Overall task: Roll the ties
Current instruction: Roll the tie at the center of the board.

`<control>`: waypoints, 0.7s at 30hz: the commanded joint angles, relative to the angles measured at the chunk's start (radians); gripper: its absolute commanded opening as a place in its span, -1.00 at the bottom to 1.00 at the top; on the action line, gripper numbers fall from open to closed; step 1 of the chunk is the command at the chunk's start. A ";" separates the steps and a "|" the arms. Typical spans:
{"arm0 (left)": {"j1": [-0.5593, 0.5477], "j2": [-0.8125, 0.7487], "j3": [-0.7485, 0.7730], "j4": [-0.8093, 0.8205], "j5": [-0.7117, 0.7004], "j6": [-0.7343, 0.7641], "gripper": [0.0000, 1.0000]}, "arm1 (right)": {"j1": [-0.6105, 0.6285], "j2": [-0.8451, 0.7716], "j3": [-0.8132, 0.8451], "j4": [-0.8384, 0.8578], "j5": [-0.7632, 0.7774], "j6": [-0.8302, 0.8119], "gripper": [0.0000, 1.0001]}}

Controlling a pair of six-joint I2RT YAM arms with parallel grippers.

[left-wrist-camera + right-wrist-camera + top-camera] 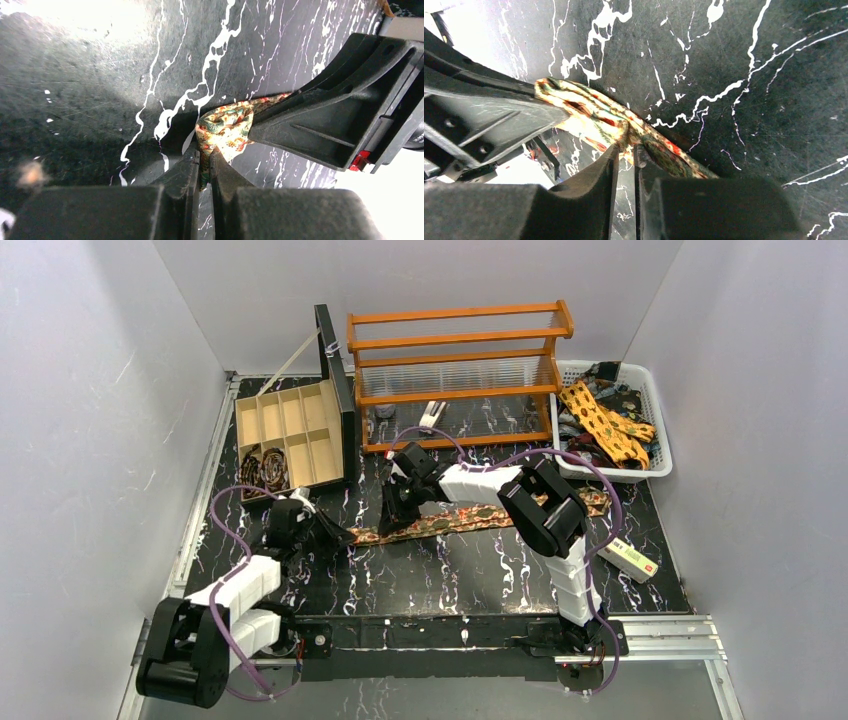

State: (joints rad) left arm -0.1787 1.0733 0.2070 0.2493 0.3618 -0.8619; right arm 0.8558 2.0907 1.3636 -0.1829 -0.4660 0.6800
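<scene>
Two coiled ties sit in the box, and a basket holds more, so you're early on. On the table, a brown-red tie lies flat, unrolled. Your L hand is clamped on its end. Your R hand, just beside, stands narrow w/ fabric at its tips; can't tell if it grips.
</scene>
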 commanded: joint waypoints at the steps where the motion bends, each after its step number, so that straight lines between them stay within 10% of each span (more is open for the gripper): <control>1: 0.001 -0.091 0.104 -0.291 -0.124 0.090 -1.00 | 0.000 -0.065 0.039 -0.058 0.039 -0.038 -0.42; 21: -0.074 -0.106 0.434 -0.805 -0.582 0.203 -1.00 | 0.000 -0.168 -0.010 -0.061 0.135 -0.053 -0.27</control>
State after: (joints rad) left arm -0.2111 0.9691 0.5800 -0.4400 -0.0593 -0.6930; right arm 0.8570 1.9713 1.3636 -0.2398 -0.3614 0.6300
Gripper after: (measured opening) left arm 0.044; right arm 0.364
